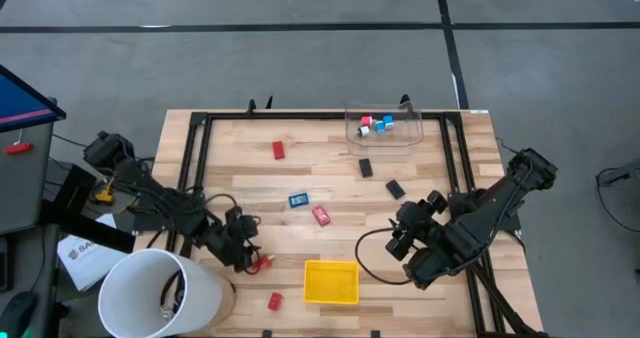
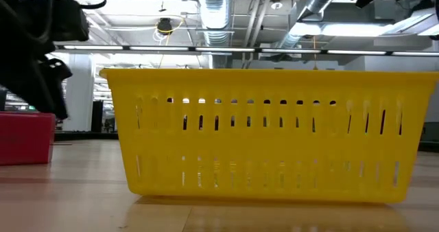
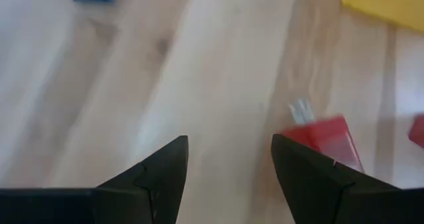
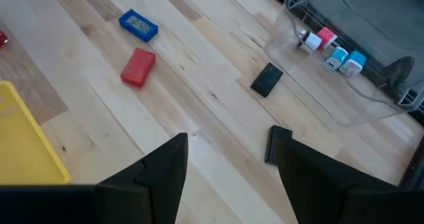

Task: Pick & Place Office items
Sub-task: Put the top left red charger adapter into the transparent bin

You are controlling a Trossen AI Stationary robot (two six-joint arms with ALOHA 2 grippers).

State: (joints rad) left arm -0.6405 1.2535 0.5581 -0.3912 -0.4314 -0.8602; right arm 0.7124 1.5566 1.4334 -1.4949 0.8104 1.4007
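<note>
**Both grippers open over a table of scattered office items**

The left gripper (image 1: 250,259) is hovering low near the table's front edge with its jaws parted and nothing between them; in the left wrist view, a red item (image 3: 329,139) with a small grey tab is lying on the wood just beside one finger (image 3: 311,174), not gripped. The right gripper (image 1: 398,240) is hanging over the right half of the table (image 1: 430,183), its jaws likewise standing apart and empty. Between the two grippers, the yellow tray (image 1: 331,282) is sitting near the front edge. A second red item (image 1: 274,300) is lying just left of the tray. Toward the middle, a blue-and-white item (image 1: 298,199) and a red block (image 1: 321,215) are resting close together. Two black items (image 1: 366,166) (image 1: 395,189) are lying farther right. Another red piece (image 1: 279,150) is lying toward the back left. The clear plastic box (image 1: 384,127) at the back edge is holding several small red, blue and white pieces (image 4: 331,48).
</note>
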